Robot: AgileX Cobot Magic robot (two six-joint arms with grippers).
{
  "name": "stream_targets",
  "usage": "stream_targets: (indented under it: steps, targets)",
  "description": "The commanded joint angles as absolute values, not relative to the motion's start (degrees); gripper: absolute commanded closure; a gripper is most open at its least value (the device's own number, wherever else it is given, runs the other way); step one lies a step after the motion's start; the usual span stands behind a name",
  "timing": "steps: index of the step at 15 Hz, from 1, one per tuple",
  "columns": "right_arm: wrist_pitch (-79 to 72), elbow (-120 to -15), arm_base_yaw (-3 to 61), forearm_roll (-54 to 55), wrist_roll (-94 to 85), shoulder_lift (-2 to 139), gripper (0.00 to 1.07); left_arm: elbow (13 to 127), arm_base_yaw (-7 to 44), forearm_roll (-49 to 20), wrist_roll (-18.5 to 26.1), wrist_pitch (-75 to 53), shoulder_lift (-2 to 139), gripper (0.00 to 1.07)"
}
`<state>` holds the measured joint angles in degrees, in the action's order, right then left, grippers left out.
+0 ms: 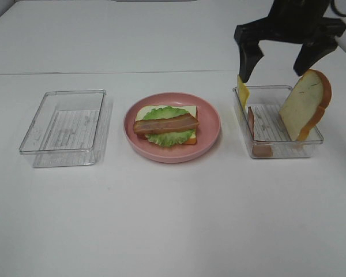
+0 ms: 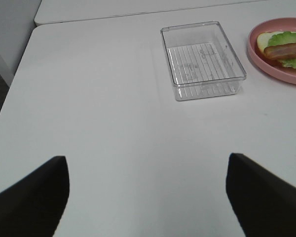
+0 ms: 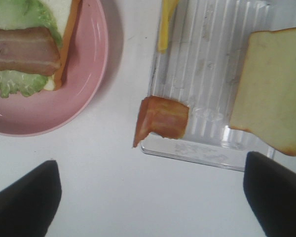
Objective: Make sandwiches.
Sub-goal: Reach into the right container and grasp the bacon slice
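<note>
The open-faced sandwich lies on a round pink plate in mid-table: a bread slice, yellow cheese, green lettuce and a bacon strip on top. It also shows in the right wrist view as the sandwich on the plate. My right gripper hangs open above the right clear tray, touching nothing. In that tray a bread slice leans upright, a cheese slice stands at the far left wall, and a bacon strip hangs over the near left wall. My left gripper is open and empty over bare table.
An empty clear tray sits left of the plate, and the left wrist view shows this tray too. The white table has a seam line running behind the trays. The left arm is outside the exterior high view.
</note>
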<state>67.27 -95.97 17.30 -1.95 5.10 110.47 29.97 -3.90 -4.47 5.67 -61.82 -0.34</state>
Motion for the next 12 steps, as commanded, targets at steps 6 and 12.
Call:
stream_targets:
  steps: [6,12]
  targets:
    - [63.4,-96.0,18.6,-0.7,6.4,121.7,0.36,29.9,-4.0,-4.5,5.8,-61.7,-1.0,0.27]
    - [62.5,-96.0,18.6,-3.6,9.3,124.4,0.66,29.9,-4.0,-4.5,5.8,-61.7,-1.0,0.27]
